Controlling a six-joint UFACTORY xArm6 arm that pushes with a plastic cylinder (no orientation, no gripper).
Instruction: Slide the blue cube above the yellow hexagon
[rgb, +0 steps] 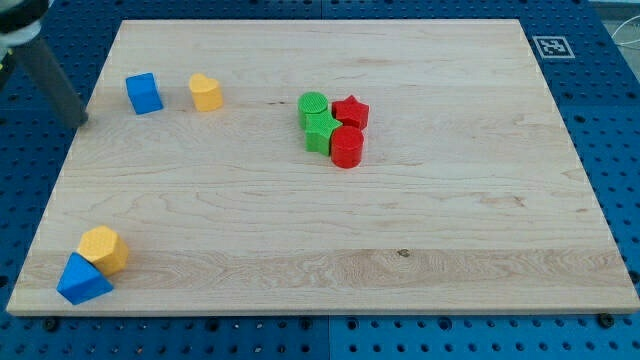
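The blue cube (144, 93) sits near the view's top left on the wooden board (330, 230). A yellow hexagon (103, 249) lies at the bottom left, touching a blue triangular block (82, 281) just below it. My tip (81, 122) is at the board's left edge, left of and slightly below the blue cube, with a gap between them. The rod runs up and to the left, out of view. A second yellow block (205, 92), heart-shaped, lies just right of the blue cube.
A tight cluster sits at the centre top: a green cylinder (313, 104), a green star (320, 131), a red star (351, 111) and a red cylinder (347, 147). A fiducial tag (551, 46) is beyond the board's top right corner.
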